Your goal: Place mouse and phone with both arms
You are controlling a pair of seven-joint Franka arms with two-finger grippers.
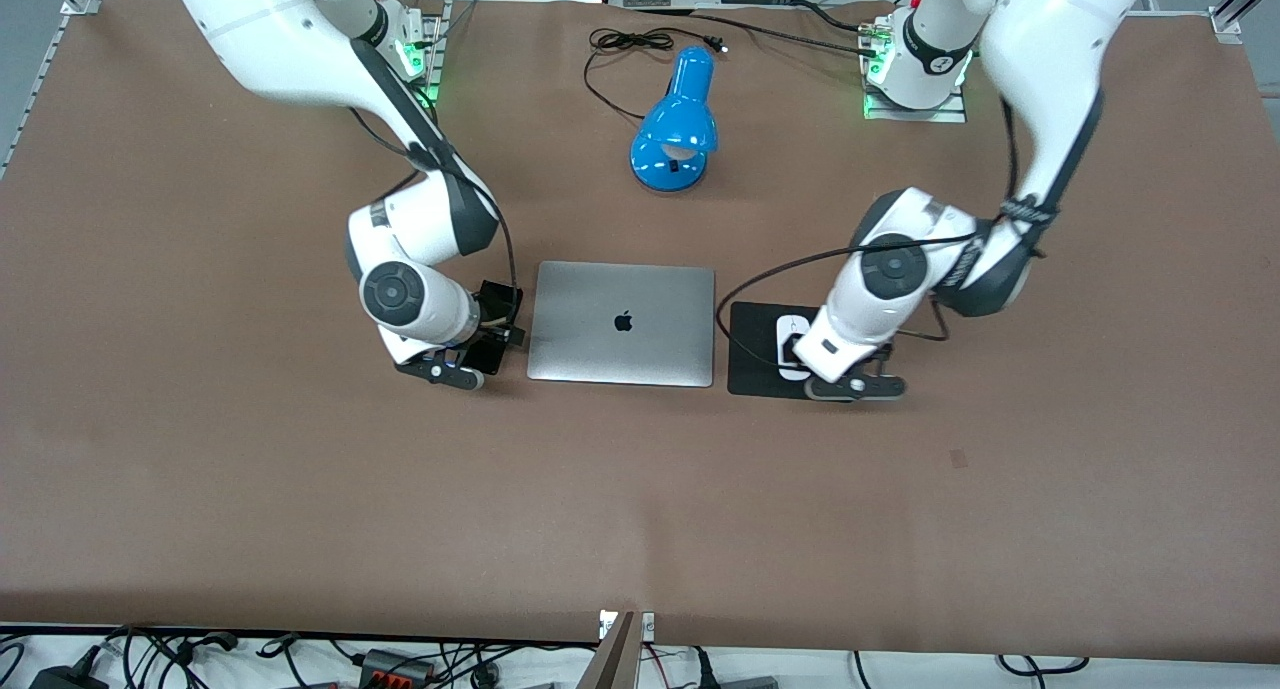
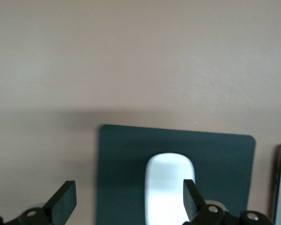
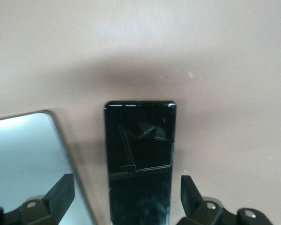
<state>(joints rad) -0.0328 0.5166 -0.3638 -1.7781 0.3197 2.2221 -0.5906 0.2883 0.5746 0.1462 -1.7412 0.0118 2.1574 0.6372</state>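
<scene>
On mouse pad (image 2: 122, 154), mouse (image 2: 168, 187) lies under wide-open left gripper (image 2: 129, 201); right gripper (image 3: 126, 194) gapes wide over phone (image 3: 139, 154) beside laptop (image 1: 621, 322).

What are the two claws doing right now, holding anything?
Left end effector: open, holding nothing, over the mouse lying on the pad.
Right end effector: open, holding nothing, over the phone beside the laptop.

White mouse (image 2: 168, 187) flat on mouse pad (image 2: 122, 159); black phone (image 3: 139, 154) flat beside laptop (image 3: 28, 159).
</scene>
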